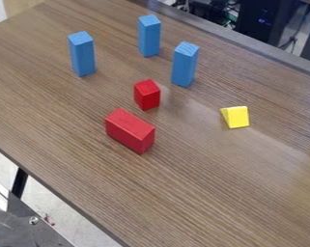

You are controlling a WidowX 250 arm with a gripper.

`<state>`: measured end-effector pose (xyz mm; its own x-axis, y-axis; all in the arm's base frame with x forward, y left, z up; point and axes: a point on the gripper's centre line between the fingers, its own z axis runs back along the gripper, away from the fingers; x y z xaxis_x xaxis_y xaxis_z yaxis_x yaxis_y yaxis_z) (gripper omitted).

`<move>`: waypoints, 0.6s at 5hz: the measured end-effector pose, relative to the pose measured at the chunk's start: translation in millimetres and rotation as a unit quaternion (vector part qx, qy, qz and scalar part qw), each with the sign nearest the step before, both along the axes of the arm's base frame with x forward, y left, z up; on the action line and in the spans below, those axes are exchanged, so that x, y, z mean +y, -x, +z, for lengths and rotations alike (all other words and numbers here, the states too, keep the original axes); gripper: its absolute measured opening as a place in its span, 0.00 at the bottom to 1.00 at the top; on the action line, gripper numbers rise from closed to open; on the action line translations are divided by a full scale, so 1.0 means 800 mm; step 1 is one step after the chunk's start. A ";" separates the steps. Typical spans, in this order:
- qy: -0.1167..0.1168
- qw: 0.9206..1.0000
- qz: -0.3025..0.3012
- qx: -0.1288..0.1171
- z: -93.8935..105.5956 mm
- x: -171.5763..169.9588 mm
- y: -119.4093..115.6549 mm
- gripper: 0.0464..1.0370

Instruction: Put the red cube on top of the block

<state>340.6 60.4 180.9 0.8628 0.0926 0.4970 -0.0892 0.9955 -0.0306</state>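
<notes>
The red cube (147, 95) sits near the red block (130, 130), blue blocks (185, 64) and yellow wedge (235, 117) around (my gripper clenched or released, I cannot tell)

On the tabletop (221, 188), round the cube (147, 96), one post (82, 55) is sitting at ten o'clock, one post (149, 37) at twelve, one post (184, 66) at one-thirty, the wedge (237, 117) at four, the block (130, 130) at seven.

Three blue upright blocks (185, 66) — one red cube (147, 95), one long red block (129, 131) — one yellow wedge (237, 117)
</notes>
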 end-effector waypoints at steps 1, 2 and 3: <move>0.005 1.000 -0.001 0.015 -0.013 -0.002 0.002 0.96; 0.024 0.999 -0.026 0.016 -0.017 -0.001 0.006 0.96; 0.056 0.997 -0.051 0.003 -0.013 0.009 0.013 0.96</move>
